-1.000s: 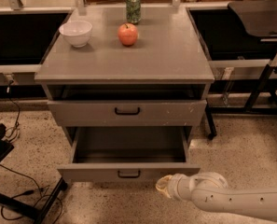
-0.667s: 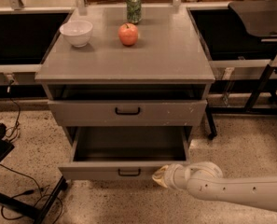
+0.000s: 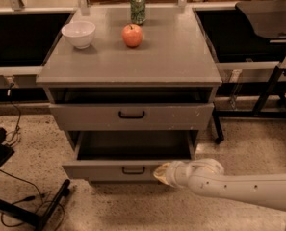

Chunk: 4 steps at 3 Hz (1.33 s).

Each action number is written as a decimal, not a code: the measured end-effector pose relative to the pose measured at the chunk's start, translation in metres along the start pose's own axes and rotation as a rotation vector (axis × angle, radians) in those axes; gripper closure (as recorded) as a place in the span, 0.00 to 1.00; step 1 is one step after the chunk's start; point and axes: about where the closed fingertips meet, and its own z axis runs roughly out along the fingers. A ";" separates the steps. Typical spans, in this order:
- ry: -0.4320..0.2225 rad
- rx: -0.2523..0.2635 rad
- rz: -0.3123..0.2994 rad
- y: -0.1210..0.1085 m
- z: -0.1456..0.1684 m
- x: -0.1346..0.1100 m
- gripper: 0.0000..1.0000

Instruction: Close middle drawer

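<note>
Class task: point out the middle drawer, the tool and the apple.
middle drawer [image 3: 95, 170]: camera view, left part of its front panel.
tool [image 3: 160, 173]: camera view, its tip, by the drawer's front.
apple [image 3: 132, 35]: camera view, middle of the fruit.

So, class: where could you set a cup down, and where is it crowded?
The cabinet top is bare along its front and right. Bowl, apple and can crowd the back, left to centre. The open middle drawer looks empty; the gripper is at its front.
</note>
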 end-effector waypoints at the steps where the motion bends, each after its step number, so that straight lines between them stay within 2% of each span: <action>1: 0.000 0.000 0.000 0.000 -0.001 0.000 1.00; 3: -0.016 0.032 -0.041 -0.033 0.014 -0.035 1.00; 4: -0.017 0.041 -0.050 -0.043 0.021 -0.046 1.00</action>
